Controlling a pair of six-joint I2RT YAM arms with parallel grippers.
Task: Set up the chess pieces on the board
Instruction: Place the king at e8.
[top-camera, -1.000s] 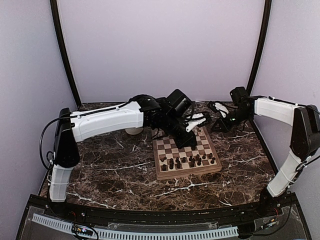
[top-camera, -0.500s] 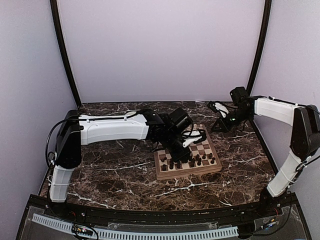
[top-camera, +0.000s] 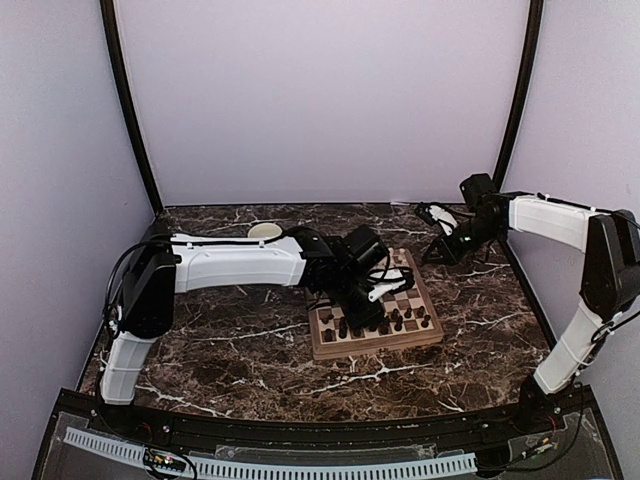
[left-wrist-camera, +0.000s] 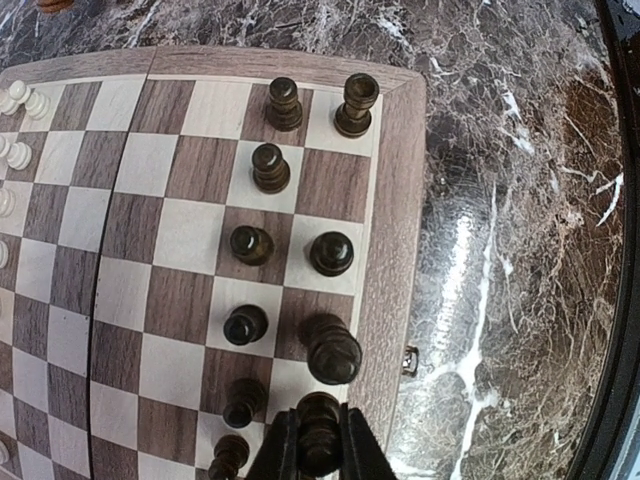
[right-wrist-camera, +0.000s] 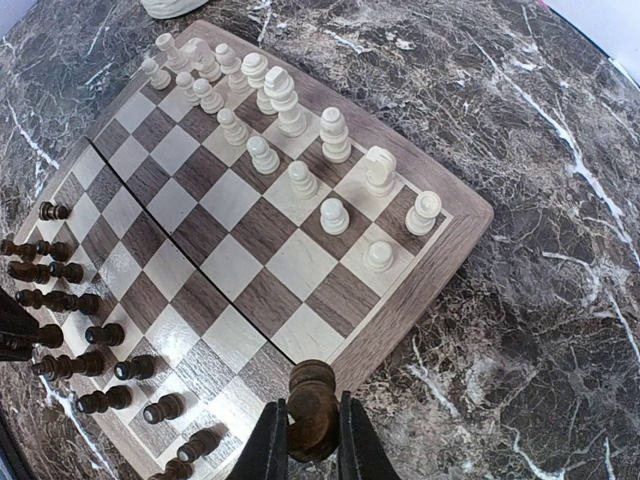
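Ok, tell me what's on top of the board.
Cream pieces line one side, dark pieces the opposite side; the middle squares are bare. From above, the left arm hides part of the board.

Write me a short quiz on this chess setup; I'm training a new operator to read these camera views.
1. True or false: the left pincer is open and empty.
2. What does the right pincer grip? A) a cream piece B) a dark-brown chess piece C) nothing
3. In the overhead view, which arm reaches over the chessboard?

Key: 1 false, it is shut on a dark chessman; 2 B; 3 the left arm.
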